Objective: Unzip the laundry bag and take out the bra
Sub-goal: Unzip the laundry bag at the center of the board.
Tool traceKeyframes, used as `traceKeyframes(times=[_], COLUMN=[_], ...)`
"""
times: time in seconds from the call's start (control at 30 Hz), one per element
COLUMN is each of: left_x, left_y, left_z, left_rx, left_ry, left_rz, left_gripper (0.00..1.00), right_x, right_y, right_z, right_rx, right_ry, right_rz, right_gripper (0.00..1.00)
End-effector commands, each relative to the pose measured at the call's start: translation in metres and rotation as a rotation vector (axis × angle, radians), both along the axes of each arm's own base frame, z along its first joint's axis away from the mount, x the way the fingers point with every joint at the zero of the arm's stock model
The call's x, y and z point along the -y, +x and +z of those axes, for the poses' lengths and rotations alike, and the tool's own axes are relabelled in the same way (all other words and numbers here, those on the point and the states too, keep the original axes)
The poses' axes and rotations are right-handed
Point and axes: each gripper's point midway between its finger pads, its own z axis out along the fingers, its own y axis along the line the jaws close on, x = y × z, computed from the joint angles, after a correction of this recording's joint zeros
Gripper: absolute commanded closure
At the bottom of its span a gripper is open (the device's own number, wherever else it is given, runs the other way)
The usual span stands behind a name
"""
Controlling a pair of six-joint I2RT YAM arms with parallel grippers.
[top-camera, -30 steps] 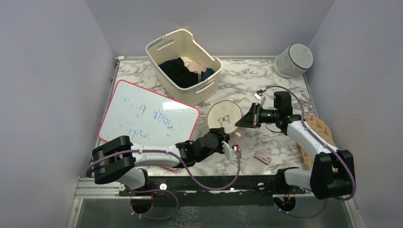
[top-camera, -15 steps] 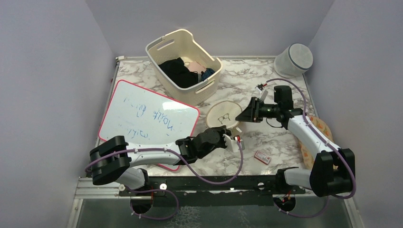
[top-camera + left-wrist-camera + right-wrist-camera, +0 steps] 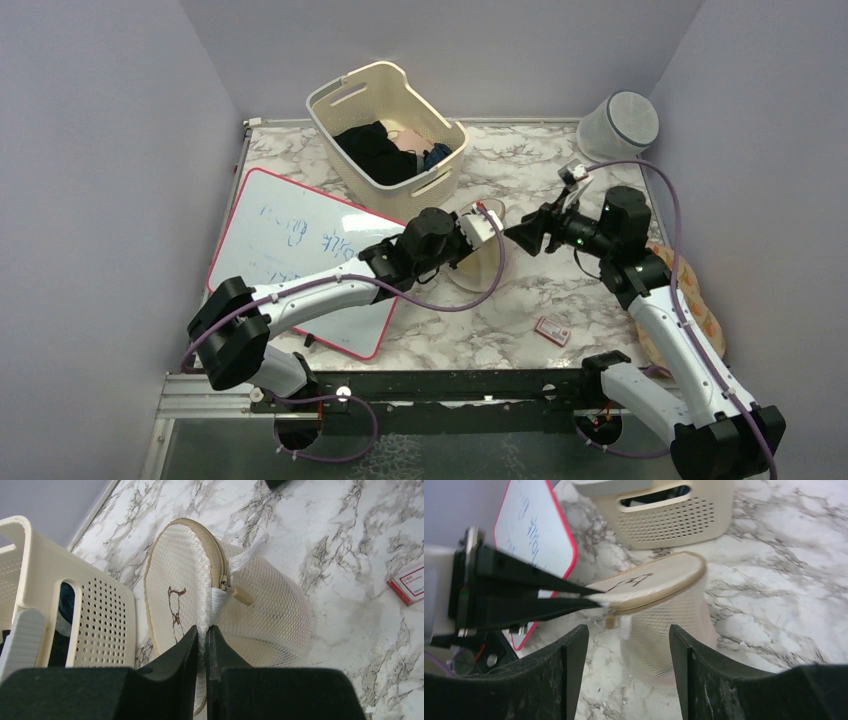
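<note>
Two black fingers of the left gripper (image 3: 202,635) are pinched shut on the mesh rim of the laundry bag (image 3: 265,625) in the left wrist view. The bag is tipped on its side on the marble table (image 3: 350,530), just beside the slotted basket (image 3: 100,615), with its printed top turned toward the basket. The tan zipper pull (image 3: 242,596) sticks out at the rim, on the side away from the basket.

In the right wrist view, the right gripper (image 3: 627,628) is spread wide and holds nothing. We see the pull just ahead of it, not yet reached. We judge it should close on the tab alone, not the mesh. It can then draw the tab along the rim's curve while the left pinch anchors the bag.

From above, the bag lies just in front of the basket, between both grippers. We cannot see the bra.
</note>
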Motion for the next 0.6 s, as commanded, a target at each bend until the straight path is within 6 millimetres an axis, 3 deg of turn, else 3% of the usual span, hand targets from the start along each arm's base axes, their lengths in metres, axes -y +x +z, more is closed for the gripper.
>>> traceKeyframes(times=[0.0, 0.23, 0.57], left_x=[0.013, 0.014, 0.019], left_y=[-0.004, -0.001, -0.008], left_z=[-0.002, -0.001, 0.0], left_rx=[-0.158, -0.223, -0.254], left_ry=[-0.057, -0.106, -0.12], left_rz=[-0.043, -0.072, -0.12], left_gripper=[1.0, 1.0, 1.0], right_x=[-0.027, -0.042, -0.045], right_y=[-0.008, -0.008, 0.006], right_z=[-0.007, -0.025, -0.042], right_rx=[0.062, 0.002, -0.041], right_ry=[-0.065, -0.115, -0.163], right_rz=[0.094, 0.122, 0.066], right_gripper=[0.45, 0.62, 0.63])
